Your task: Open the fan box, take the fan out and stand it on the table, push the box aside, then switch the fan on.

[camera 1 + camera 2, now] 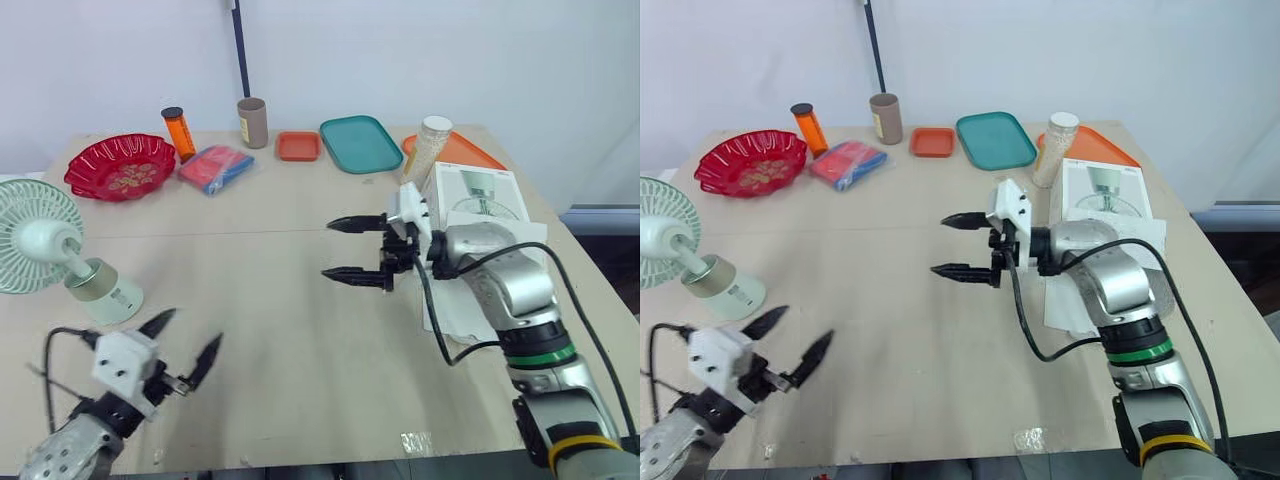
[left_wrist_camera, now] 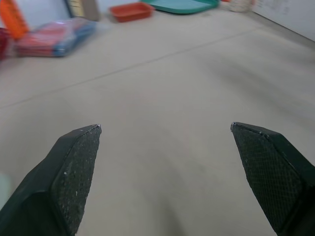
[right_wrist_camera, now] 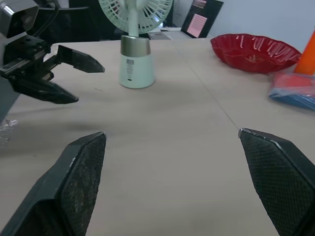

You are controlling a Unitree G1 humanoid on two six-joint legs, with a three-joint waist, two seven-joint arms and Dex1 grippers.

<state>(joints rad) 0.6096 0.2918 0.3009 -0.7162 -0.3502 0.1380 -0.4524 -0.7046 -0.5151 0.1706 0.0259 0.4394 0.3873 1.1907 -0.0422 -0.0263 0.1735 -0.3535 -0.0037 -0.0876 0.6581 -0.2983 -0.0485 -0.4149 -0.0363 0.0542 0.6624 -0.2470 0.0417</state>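
Awaiting switch-on: fan [image 1: 45,240] is standing upright; left gripper [image 1: 195,327], spread apart, is hovering near it; right gripper [image 1: 328,248] likewise apart; gentle pressing avoids toppling.

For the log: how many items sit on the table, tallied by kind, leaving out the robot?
Trays: 3 (small red tray, teal tray, orange tray)
Upright containers: 3 (orange bottle, brown tube, pale jar)
Red bowl: 1
Blue-and-red packet: 1
Fan: 1
Fan box: 1
Total: 10
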